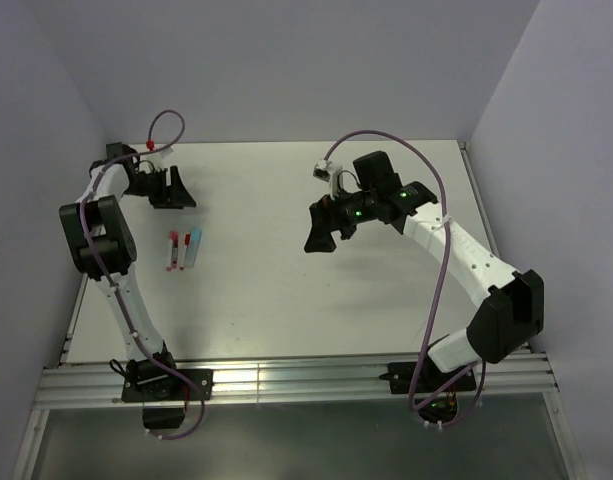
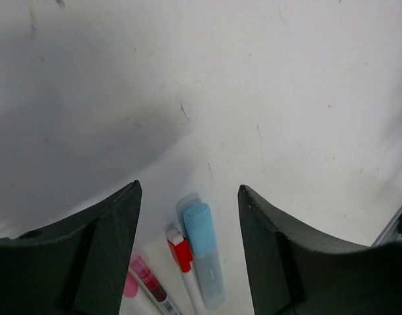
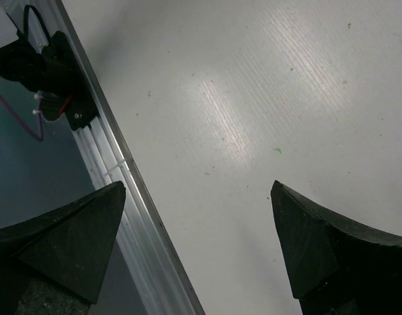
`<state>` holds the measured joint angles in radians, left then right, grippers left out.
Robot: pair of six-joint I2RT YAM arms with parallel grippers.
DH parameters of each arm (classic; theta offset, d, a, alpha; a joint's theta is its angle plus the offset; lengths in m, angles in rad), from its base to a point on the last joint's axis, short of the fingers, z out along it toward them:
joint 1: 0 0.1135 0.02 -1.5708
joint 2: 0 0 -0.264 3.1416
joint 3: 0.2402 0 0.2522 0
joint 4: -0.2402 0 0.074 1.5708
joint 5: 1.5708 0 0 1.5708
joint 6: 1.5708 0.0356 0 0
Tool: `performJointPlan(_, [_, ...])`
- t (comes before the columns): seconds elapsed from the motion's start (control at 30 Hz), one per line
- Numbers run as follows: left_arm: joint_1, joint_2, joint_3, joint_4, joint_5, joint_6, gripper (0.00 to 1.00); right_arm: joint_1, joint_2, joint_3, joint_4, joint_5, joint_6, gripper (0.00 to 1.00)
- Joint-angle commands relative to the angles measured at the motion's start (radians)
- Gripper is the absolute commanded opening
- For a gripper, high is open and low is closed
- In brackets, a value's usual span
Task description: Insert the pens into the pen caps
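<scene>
Four pens lie side by side on the white table point(image 1: 286, 290), left of centre. The one on the right point(image 1: 195, 247) point(image 2: 206, 262) has a pale barrel and a light blue cap point(image 2: 199, 228) on its end. On the white pen point(image 1: 184, 249) point(image 2: 191, 285) beside it sits a red cap point(image 2: 181, 252). The third pen point(image 1: 172, 250) point(image 2: 148, 281) is dark red and pink. My left gripper point(image 1: 176, 195) point(image 2: 189, 186) hovers just behind the pens, open and holding nothing. At the table's centre right, my right gripper point(image 1: 323, 245) point(image 3: 198, 184) is open over bare table.
An aluminium rail point(image 1: 286, 385) point(image 3: 141, 216) runs along the near table edge, with the black arm bases point(image 1: 166, 385) bolted to it. Pale walls close the table at the back and both sides. Purple cables point(image 1: 441, 250) loop over the arms.
</scene>
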<state>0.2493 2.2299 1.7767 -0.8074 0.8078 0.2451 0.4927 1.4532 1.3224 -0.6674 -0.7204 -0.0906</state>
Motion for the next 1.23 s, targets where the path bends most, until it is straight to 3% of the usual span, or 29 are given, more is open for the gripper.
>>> performJointPlan(0.0, [0.001,-0.141,0.078,0.097,-0.022,-0.061,0.67,-0.011,-0.063,0.054,0.005,0.054,-0.005,1.00])
performJointPlan(0.03, [-0.001,-0.150,0.116,0.088,-0.038,-0.055,0.77,-0.016,-0.068,0.057,0.005,0.059,-0.005,1.00])
performJointPlan(0.13, [-0.010,-0.197,0.144,0.067,-0.091,-0.035,0.78,-0.043,-0.096,0.058,0.005,0.071,-0.001,1.00])
performJointPlan(0.17, [-0.019,-0.231,0.142,0.051,-0.099,-0.020,0.99,-0.066,-0.102,0.058,0.005,0.075,0.000,1.00])
performJointPlan(0.37, [-0.131,-0.454,-0.012,0.054,-0.281,-0.006,0.99,-0.180,-0.143,0.026,0.011,0.087,0.009,1.00])
performJointPlan(0.5, [-0.223,-0.633,-0.221,0.163,-0.318,-0.098,1.00,-0.242,-0.195,-0.031,0.017,0.119,0.000,1.00])
performJointPlan(0.67, [-0.340,-0.772,-0.336,0.174,-0.338,-0.153,1.00,-0.264,-0.249,-0.135,0.046,0.160,-0.008,1.00])
performJointPlan(0.9, [-0.366,-0.940,-0.577,0.214,-0.441,-0.178,1.00,-0.276,-0.361,-0.328,0.094,0.178,-0.008,1.00])
performJointPlan(1.2, [-0.366,-1.003,-0.629,0.232,-0.490,-0.225,1.00,-0.276,-0.416,-0.365,0.109,0.159,0.002,1.00])
